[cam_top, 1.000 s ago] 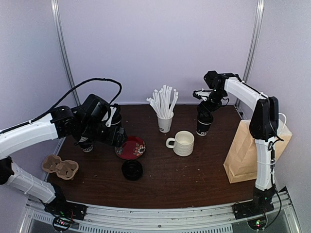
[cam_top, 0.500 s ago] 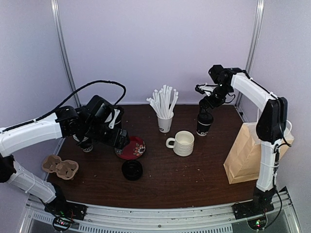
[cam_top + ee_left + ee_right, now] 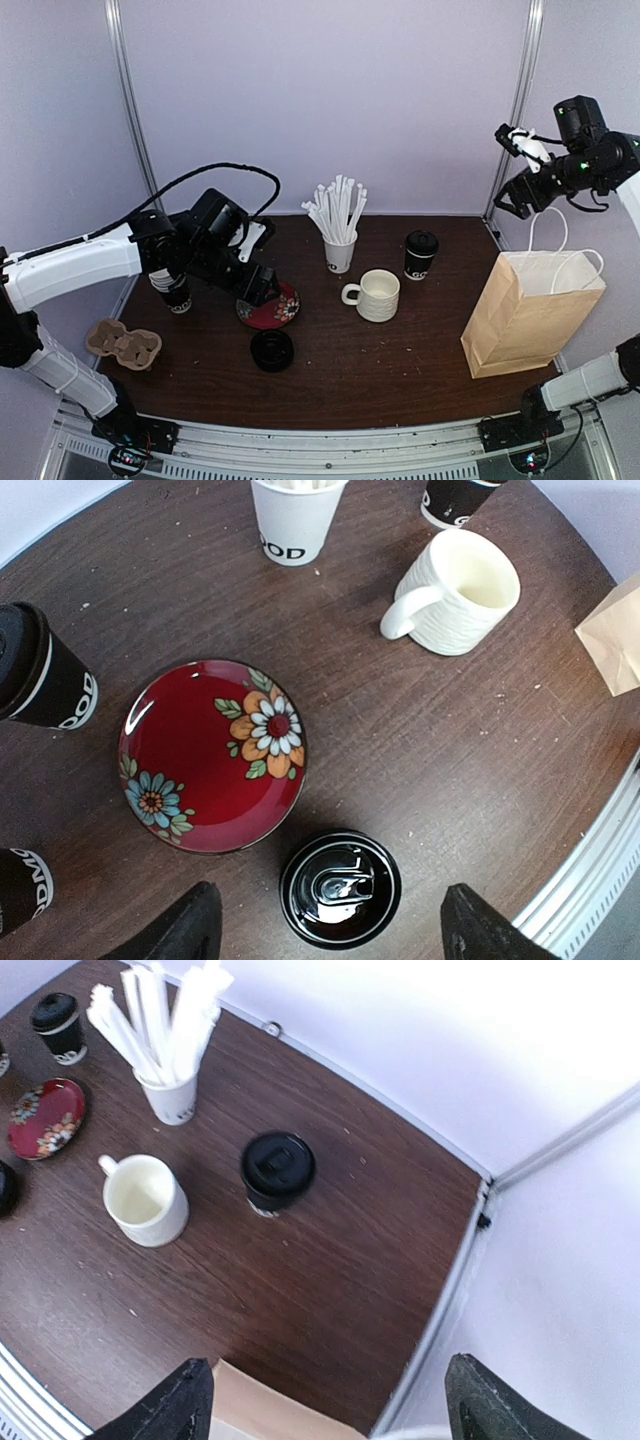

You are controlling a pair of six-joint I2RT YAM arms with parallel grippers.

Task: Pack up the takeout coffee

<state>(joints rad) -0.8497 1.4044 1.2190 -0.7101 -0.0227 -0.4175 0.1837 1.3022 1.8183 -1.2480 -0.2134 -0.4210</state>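
Several takeout coffee cups with black lids stand on the table. One is back right (image 3: 421, 254), also in the right wrist view (image 3: 278, 1170). A low black tin is at the front (image 3: 272, 350), directly under my left gripper in its wrist view (image 3: 340, 888). Two more cups are at the left (image 3: 40, 680) (image 3: 20, 885), partly hidden by the left arm in the top view (image 3: 176, 292). My left gripper (image 3: 258, 288) (image 3: 335, 935) is open and empty, above the red plate and low black tin. My right gripper (image 3: 512, 195) (image 3: 330, 1400) is open and empty, raised high above the paper bag.
A brown paper bag (image 3: 528, 310) stands open at the right. A cardboard cup carrier (image 3: 125, 343) lies front left. A cream ribbed mug (image 3: 378, 295), a white cup of straws (image 3: 340, 248) and a red flowered plate (image 3: 212, 755) sit mid-table.
My right gripper moved away from the back-right cup and rose up and to the right, above the bag. The cup stayed on the table. My left gripper shifted slightly right.
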